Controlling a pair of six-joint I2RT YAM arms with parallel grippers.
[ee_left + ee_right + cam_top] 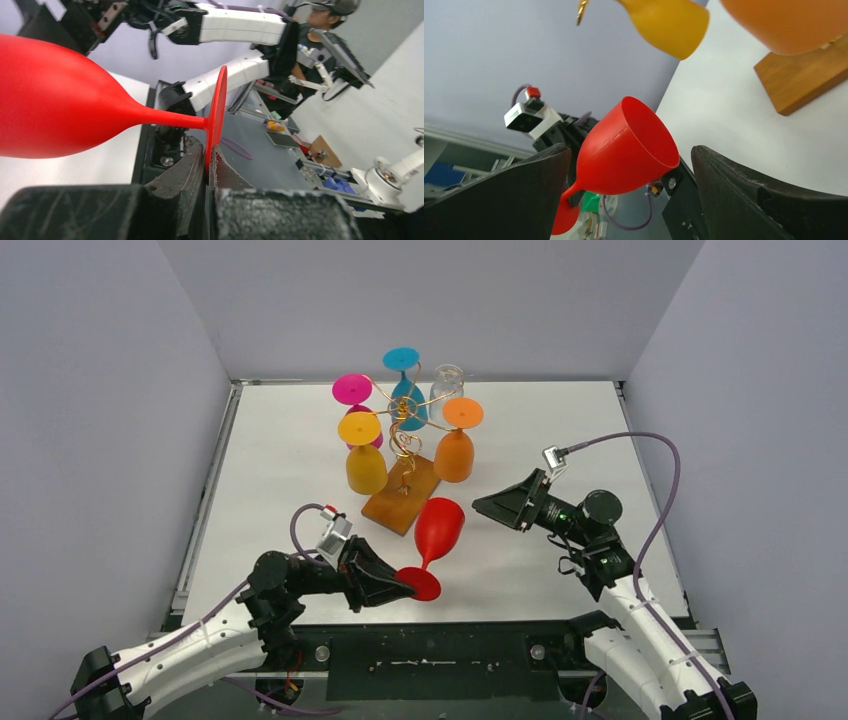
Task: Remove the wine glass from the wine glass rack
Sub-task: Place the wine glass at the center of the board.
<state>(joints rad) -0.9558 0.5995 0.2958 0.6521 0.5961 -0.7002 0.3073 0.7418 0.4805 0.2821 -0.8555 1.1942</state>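
The jaws of the left gripper (405,587) were pinched shut on the foot rim of the red wine glass (438,525). It was held tilted off the wine glass rack (405,430), with its bowl near the corner of the wooden base. The right gripper (485,506) gaped wide and empty, aimed at that bowl without touching it. On the white table (560,430), the rack held a yellow glass (365,465), an orange glass (455,452), a magenta glass (352,390), a teal glass (405,390) and a clear glass (447,380), crowded behind the red one.

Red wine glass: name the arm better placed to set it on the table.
Left, likely: the left gripper pinches the red wine glass by its foot; the right gripper stands open, apart from it.
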